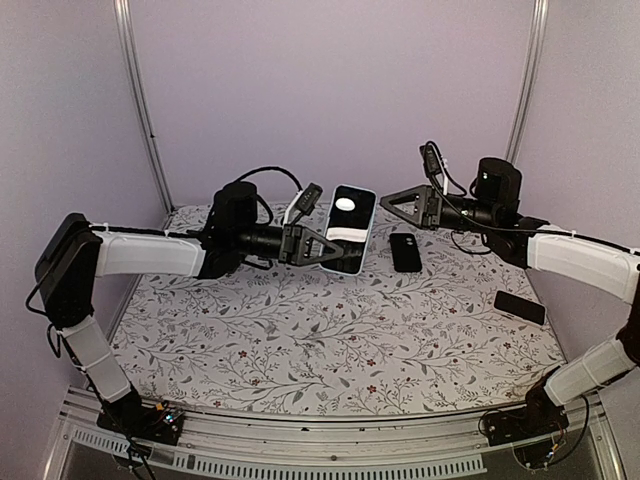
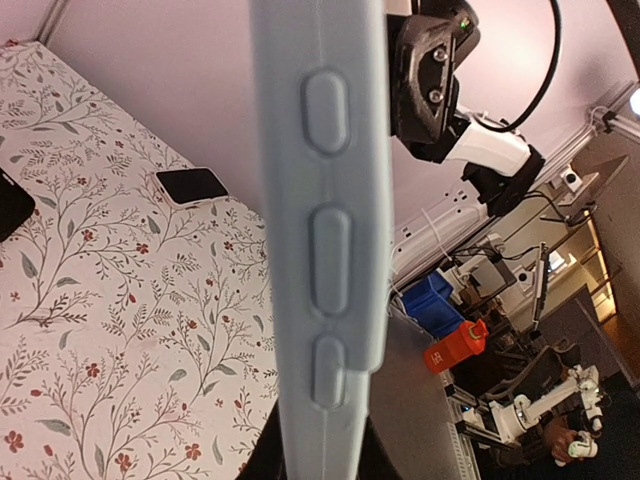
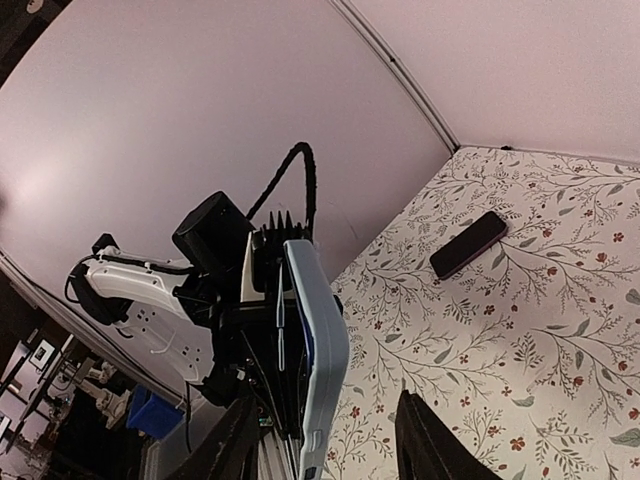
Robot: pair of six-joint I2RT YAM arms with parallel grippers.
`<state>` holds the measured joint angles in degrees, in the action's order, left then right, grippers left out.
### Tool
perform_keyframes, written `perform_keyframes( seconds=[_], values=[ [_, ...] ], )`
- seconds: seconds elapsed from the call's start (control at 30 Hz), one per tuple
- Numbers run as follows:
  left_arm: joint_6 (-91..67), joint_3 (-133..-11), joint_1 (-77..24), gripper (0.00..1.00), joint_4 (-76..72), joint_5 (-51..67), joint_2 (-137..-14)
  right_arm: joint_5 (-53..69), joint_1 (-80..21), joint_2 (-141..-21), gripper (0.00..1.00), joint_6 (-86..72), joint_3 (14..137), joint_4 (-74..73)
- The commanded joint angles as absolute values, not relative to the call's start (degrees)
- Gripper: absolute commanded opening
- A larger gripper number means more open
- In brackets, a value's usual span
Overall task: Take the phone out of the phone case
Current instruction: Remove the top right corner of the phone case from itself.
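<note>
Pinching one end of the light-blue phone case (image 2: 320, 240), the left gripper (image 1: 322, 248) holds it raised above the floral desk (image 1: 300, 340), with the phone (image 1: 350, 222) inside. The right gripper (image 1: 398, 201) hovers just beside it, spread and empty. A dark handset (image 1: 405, 251) and a second dark handset (image 1: 519, 307) lie on the desk.
</note>
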<state>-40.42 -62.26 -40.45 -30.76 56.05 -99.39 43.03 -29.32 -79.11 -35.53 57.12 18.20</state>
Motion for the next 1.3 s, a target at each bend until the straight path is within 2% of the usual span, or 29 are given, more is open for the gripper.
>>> perform_keyframes(
  seconds=[0.0, 0.73, 1.27],
  values=[
    [-39.58, -64.60, -40.46, 0.00, -33.22, 57.20, -98.95, 43.00, -29.71, -81.11, 0.49, -34.86, 58.91, 18.63],
    [-37.27, -65.04, -41.43, 0.00, -31.08, 57.26, -98.53, 41.92, -29.73, -82.09, 0.49, -35.81, 59.66, 17.80],
    [-35.18, -63.64, -42.28, 0.00, -31.86, 56.59, -95.01, 40.28, -27.51, -85.34, 0.44, -38.74, 59.13, 12.96]
  ],
)
